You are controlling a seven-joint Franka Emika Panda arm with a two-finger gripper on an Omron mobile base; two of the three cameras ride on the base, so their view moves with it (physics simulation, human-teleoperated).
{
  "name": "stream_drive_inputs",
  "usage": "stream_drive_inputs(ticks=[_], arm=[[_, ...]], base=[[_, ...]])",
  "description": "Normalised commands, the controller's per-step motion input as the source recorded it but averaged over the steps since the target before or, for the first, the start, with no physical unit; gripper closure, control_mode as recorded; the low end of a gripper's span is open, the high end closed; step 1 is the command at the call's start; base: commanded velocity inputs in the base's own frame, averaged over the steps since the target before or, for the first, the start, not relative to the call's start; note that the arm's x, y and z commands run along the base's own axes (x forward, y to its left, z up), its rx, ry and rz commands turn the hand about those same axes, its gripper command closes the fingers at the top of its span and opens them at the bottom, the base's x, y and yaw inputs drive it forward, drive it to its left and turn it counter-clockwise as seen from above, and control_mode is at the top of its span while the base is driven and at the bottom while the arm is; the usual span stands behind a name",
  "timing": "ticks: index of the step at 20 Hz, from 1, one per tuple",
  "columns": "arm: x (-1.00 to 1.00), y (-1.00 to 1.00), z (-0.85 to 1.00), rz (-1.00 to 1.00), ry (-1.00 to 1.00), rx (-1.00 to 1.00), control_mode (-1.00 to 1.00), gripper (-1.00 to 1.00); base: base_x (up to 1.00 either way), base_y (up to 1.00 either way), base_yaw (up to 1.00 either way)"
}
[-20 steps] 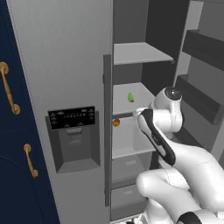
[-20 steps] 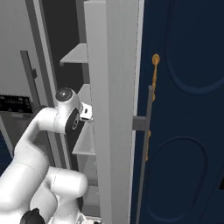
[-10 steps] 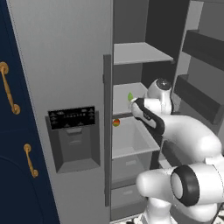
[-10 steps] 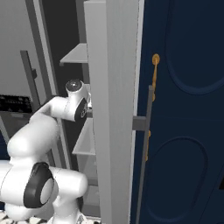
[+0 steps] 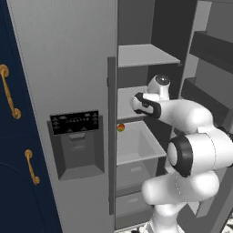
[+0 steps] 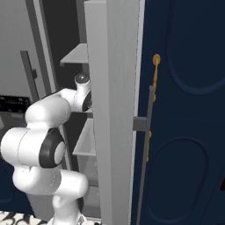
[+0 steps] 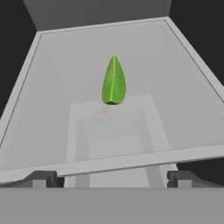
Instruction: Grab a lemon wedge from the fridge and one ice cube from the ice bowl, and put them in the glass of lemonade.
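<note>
The fridge [image 5: 59, 68] has its dispenser door shut and its other door swung open. My gripper [image 5: 135, 103] reaches in at the middle shelf [image 5: 125, 98]. In the hand view the lemon wedge [image 7: 113, 81], a small yellow-green pointed piece, lies on the pale shelf [image 7: 175, 87] ahead of my gripper [image 7: 113, 179]. The two fingertips [image 7: 43, 179] stand wide apart at the bottom of that view, open, short of the wedge, with nothing between them. The ice bowl and the glass of lemonade are out of view.
A small round red-and-green fruit [image 5: 120, 128] sits at the edge of the drawer below the shelf. The open door's edge [image 6: 114, 110] stands close on the arm's right, with a navy cabinet [image 6: 189, 132] beyond it. Another shelf [image 5: 145, 55] lies above the hand.
The arm has stretched forward into the fridge, carrying the hand to the middle shelf. In the left base view the hand now covers the wedge that showed earlier.
</note>
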Motion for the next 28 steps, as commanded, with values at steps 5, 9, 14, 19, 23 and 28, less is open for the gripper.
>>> stream_drive_inputs(ticks=[5, 9, 14, 19, 23, 28], arm=[[0.61, 0.0, 0.0, 0.0, 0.0, 0.0, -1.0, -1.0], [0.64, 0.0, -0.15, 0.0, 0.08, 0.0, -1.0, -1.0], [0.66, 0.0, -0.28, 0.0, 0.14, 0.0, -1.0, -1.0], [0.66, 0.0, -0.26, 0.0, 0.1, 0.0, -1.0, -1.0], [0.21, 0.0, -0.59, 0.0, 0.04, -0.02, -1.0, -1.0], [-0.01, 0.0, -0.69, 0.0, 0.0, -0.07, -1.0, 1.0]], base=[[0.0, 0.0, 0.0], [0.0, 0.0, 0.0], [0.0, 0.0, 0.0], [0.0, 0.0, 0.0], [0.0, 0.0, 0.0], [0.0, 0.0, 0.0]])
